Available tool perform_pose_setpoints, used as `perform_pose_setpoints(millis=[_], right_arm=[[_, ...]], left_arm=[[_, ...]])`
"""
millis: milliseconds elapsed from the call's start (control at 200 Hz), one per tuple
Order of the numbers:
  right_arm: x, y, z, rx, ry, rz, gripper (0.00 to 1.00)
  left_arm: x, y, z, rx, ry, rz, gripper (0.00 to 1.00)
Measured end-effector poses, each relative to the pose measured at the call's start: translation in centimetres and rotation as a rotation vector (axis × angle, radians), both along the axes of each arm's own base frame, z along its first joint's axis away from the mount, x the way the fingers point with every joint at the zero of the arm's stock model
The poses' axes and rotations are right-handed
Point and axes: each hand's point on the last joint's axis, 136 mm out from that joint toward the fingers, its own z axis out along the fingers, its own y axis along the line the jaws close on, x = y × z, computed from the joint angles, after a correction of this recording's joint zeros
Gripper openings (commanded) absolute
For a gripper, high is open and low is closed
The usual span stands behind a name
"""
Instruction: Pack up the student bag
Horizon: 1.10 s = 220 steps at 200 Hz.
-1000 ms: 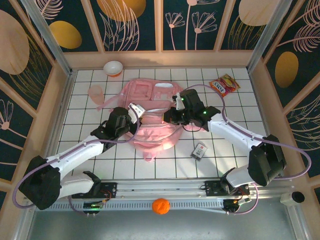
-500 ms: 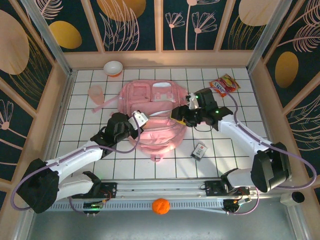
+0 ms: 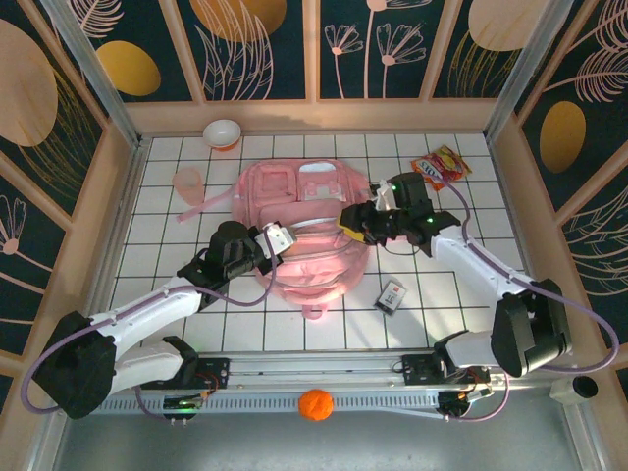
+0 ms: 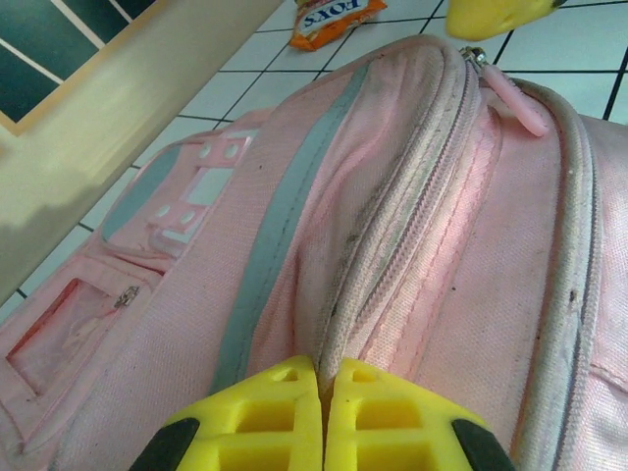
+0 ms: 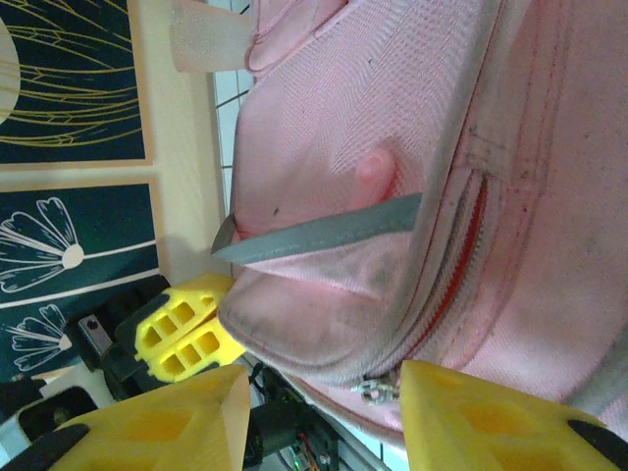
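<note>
The student bag (image 3: 299, 231), a big soft pink backpack with white zipper trim, lies flat in the middle of the tiled table. My left gripper (image 3: 278, 238) is at its left-middle, and its yellow fingers are shut on a fold of the bag's white zipper trim (image 4: 339, 324). My right gripper (image 3: 351, 218) is at the bag's right edge, open. In the right wrist view a metal zipper pull (image 5: 378, 392) lies in the gap between its fingers (image 5: 491, 422) and is not pinched. The bag (image 5: 392, 118) bulges just beyond, with the left gripper's fingers (image 5: 182, 329) behind it.
A snack packet (image 3: 441, 167) lies back right and a small box (image 3: 392, 295) front right of the bag. Back left are a translucent pink cup (image 3: 187, 182) and a white bowl (image 3: 223, 132). An orange ball (image 3: 315, 404) rests by the arm bases. Wooden walls ring the table.
My right gripper has let go and opened, and has shifted right toward the bag's edge. The bag keeps about the same shape as before. My left gripper stays shut on the trim.
</note>
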Motion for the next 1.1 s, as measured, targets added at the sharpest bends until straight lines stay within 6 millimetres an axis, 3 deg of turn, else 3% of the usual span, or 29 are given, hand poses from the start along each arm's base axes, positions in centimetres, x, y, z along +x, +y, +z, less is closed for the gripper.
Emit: perform_pose_setpoints(millis=[100,240,405,641,881,1021,1101], right_arm=[[0.4,0.2,-0.6,0.002,0.017,-0.003,0.44],[0.7,0.5,-1.3,0.007,0.05,-0.009,0.53],[1.5,0.8,-2.1,0.011,0.06,-0.021,0.51],[2.4,0.5,-2.7,0.015,0.083,-0.056,0.0],[1.8,0.2,-2.3,0.041,0.075,-0.135,0.0],[0.9,0.4,-1.5,0.055,0.047,-0.194,0.0],[0.9,0.4,-1.3,0.061,0.036,-0.241,0.0]], left_arm=[[-0.2,-0.2,0.0,-0.002,0.0,-0.015,0.0],[-0.3,-0.2,0.2,-0.003,-0.01,-0.028,0.0],[-1.1,-0.4,0.4,-0.009,-0.021,-0.073,0.0],[-1.5,-0.1,0.5,-0.006,-0.036,-0.076,0.0],[0.3,0.6,-0.2,0.002,-0.011,0.036,0.0],[2.3,1.2,-0.2,-0.035,0.017,0.092,0.11],[3.3,1.2,0.2,-0.048,0.025,0.111,0.34]])
